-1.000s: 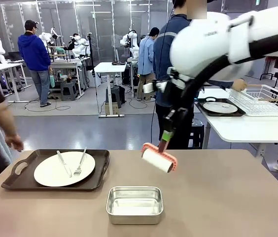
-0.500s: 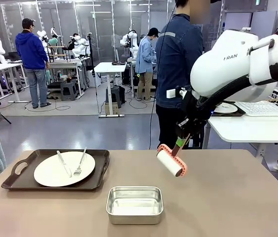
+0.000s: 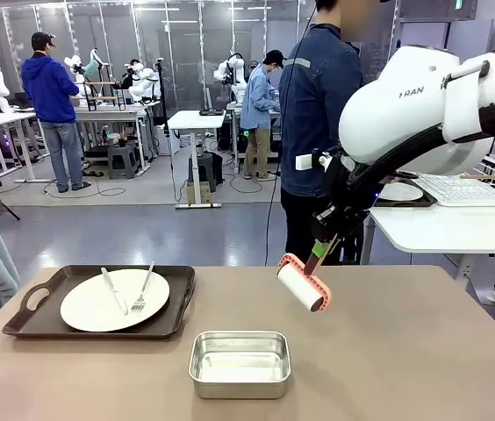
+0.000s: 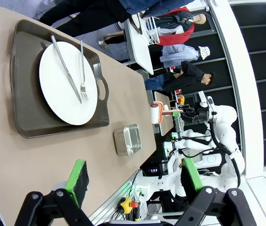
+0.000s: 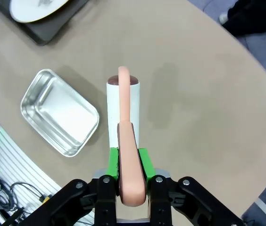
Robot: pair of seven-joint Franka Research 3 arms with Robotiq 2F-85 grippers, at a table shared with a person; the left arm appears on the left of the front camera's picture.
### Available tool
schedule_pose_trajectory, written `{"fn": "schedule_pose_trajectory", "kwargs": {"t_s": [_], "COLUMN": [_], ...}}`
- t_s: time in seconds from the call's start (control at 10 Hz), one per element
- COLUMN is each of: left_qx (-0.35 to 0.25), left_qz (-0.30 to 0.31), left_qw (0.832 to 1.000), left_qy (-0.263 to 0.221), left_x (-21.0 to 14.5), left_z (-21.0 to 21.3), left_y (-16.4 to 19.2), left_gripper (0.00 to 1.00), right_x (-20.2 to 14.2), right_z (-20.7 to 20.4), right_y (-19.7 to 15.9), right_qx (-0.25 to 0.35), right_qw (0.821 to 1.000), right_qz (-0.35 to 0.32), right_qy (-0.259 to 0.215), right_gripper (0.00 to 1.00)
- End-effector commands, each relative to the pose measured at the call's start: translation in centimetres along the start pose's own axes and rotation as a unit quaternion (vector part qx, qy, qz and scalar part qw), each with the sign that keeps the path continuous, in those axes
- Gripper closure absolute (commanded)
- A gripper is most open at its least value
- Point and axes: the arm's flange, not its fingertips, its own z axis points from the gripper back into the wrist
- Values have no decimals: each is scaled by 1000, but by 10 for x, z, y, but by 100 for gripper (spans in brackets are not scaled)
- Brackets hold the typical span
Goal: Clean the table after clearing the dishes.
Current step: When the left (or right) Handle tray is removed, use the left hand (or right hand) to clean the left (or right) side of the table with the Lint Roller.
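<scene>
The right jaws were clamped on the pink handle of a lint roller, held clear above the desk at about 1 o'clock from the steel pan; the left jaws stood wide and empty. One plate sat on its tray at 9 o'clock, so clearing looked unfinished though cleaning seemed about to start: next, lower the roll flat onto bare desk. The desk's near edge was cut off.
</scene>
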Motion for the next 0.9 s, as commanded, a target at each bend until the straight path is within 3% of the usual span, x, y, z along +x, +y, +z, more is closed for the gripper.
{"fn": "schedule_pose_trajectory", "kwargs": {"t_s": [0.0,0.3,0.5,0.8], "left_qx": [2,2,2,2], "left_qz": [-1,-1,-1,-1], "left_qw": [1000,1000,1000,1000], "left_qy": [-1,-1,-1,-1], "left_x": [-1,-1,-1,-1], "left_z": [3,3,3,3], "left_y": [-1,-1,-1,-1], "left_gripper": [0,0,0,0], "right_x": [0,-3,1,-5], "right_z": [-11,-38,-63,-101], "right_y": [-35,-67,-89,-108], "right_qx": [32,70,112,142], "right_qw": [991,960,942,931], "right_qz": [-126,-270,-315,-336], "right_qy": [-22,-35,-36,-28], "right_gripper": [78,78,78,78]}}
